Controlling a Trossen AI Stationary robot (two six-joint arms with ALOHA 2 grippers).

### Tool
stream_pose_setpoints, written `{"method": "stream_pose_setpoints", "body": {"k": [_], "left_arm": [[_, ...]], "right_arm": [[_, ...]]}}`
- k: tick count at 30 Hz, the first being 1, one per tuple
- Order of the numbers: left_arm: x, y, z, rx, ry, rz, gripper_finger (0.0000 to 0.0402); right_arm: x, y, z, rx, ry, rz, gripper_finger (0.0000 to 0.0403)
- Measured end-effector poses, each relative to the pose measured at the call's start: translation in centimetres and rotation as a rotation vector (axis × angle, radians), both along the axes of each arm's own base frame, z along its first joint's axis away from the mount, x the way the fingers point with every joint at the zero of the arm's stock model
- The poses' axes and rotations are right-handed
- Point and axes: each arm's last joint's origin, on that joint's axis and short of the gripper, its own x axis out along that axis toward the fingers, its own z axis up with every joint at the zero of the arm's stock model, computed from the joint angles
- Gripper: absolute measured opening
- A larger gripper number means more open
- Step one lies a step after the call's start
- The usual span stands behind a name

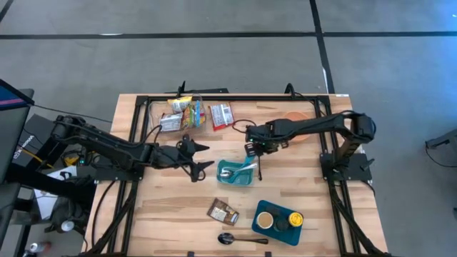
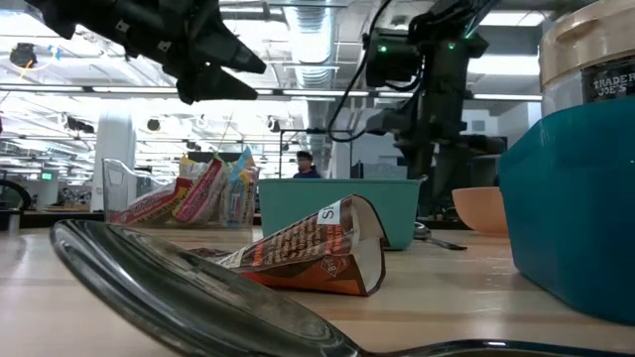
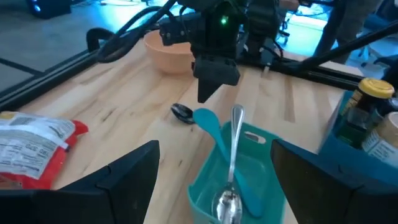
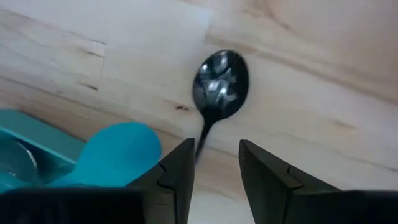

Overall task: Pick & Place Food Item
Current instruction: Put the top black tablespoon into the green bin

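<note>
My right gripper (image 1: 252,151) points down beside the far right corner of a teal bin (image 1: 235,173), its fingers a little apart. In its wrist view a dark spoon (image 4: 220,82) lies on the table, its handle running back between the fingers (image 4: 181,167). My left gripper (image 1: 206,157) is open and empty, level, just left of the bin (image 3: 233,180). The bin holds a metal spoon (image 3: 231,162) and a teal spoon (image 3: 208,121). Snack packets (image 1: 184,112) stand in a clear box at the far left, with a red packet (image 1: 221,115) beside it. A brown packet (image 1: 223,211) lies near the front. My right gripper stands from above over the dark spoon's handle (image 4: 203,138), close behind the bowl, one finger on either side and lying across it. The spoon lies flat on the table. I cannot tell whether the fingers touch the handle.
An orange bowl (image 1: 296,120) sits at the far right under the right arm. A teal tray (image 1: 278,221) with jars stands at the front right. Another spoon (image 1: 241,239) lies at the front edge. Bare wood lies at the front left.
</note>
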Motion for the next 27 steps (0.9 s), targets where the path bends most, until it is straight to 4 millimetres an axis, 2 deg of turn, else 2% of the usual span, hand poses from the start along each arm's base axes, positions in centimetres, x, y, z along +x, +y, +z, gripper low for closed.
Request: {"method": "stream_pose_setpoints", "body": {"k": [16,27], "left_arm": [[0.0,-0.7,0.2,-0.011,-0.020,-0.043,0.0301],[0.0,-0.7,0.2,-0.011,-0.023,-0.042,0.0301]], "right_arm": [[1.1,0.4,-2.4,0.015,0.031,-0.031,0.0118],[1.2,0.7,-2.4,0.013,0.028,-0.009,0.0117]]}}
